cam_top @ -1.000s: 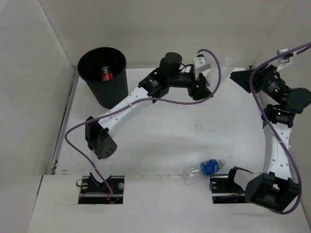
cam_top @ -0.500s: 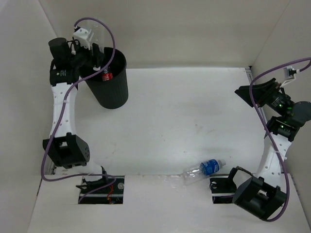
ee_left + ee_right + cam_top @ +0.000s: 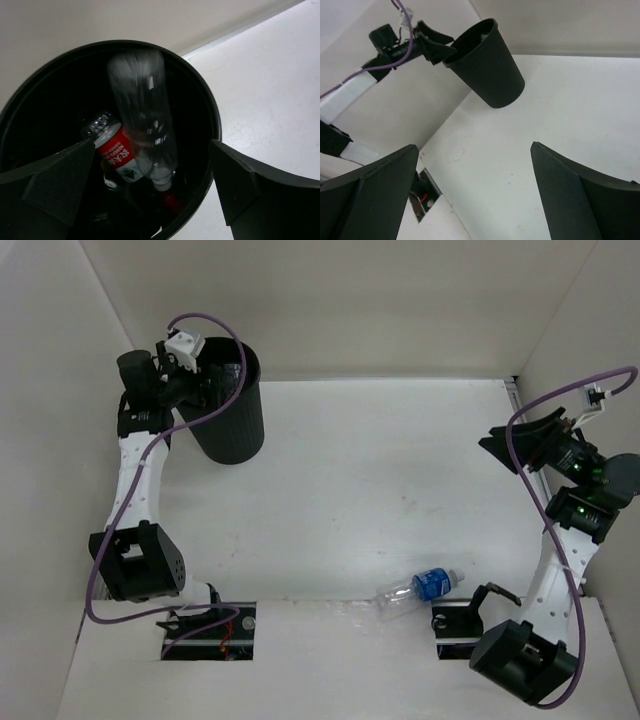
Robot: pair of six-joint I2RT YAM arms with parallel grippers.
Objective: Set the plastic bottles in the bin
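Observation:
The black ribbed bin (image 3: 236, 435) stands at the back left. My left gripper (image 3: 207, 383) hovers over its left rim, open, jaws wide apart with nothing between them. In the left wrist view a plain clear bottle (image 3: 144, 125) shows blurred inside the bin (image 3: 212, 112), neck down and free of my fingers (image 3: 59, 182). Beside it lies a bottle with a red-white label (image 3: 115, 151). A clear bottle with a blue label (image 3: 420, 588) lies on the table near the front edge. My right gripper (image 3: 500, 445) is open and empty at the far right, well above the table.
White walls close in the table on the left, back and right. The arm bases sit in cut-outs (image 3: 205, 625) at the near edge. The right wrist view shows the bin (image 3: 490, 67) with the left gripper (image 3: 434, 44) at its rim.
My left arm swung from the back middle to the bin with the plain clear bottle, then opened; the bottle now drops inside. The right arm shifted only slightly.

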